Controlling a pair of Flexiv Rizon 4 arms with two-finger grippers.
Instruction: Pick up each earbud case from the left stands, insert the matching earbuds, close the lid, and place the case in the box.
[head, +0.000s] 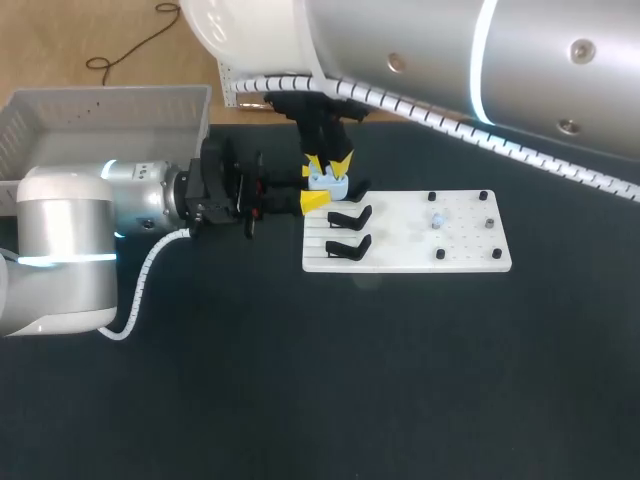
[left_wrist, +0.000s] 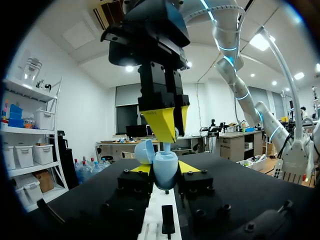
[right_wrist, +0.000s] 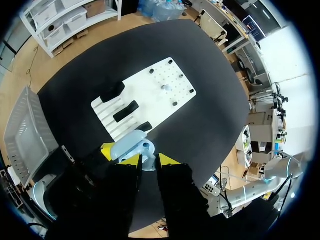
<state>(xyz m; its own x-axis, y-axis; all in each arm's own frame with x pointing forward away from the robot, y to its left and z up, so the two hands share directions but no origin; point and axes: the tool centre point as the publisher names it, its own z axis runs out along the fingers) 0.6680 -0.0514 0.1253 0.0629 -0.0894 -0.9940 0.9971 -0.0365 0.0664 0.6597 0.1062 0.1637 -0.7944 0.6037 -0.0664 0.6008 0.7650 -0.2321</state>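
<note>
One case (left_wrist: 161, 161), seemingly in left gripper (left_wrist: 165, 170)

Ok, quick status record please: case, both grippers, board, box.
case: light blue earbud case, lid open, over the board's stand end
left gripper: shut on the case from both sides
right gripper: directly above the open case; closed on something
board: white board, two black stands bare in the head view, a small earbud lying on it
box: grey box at the table's far left
</note>
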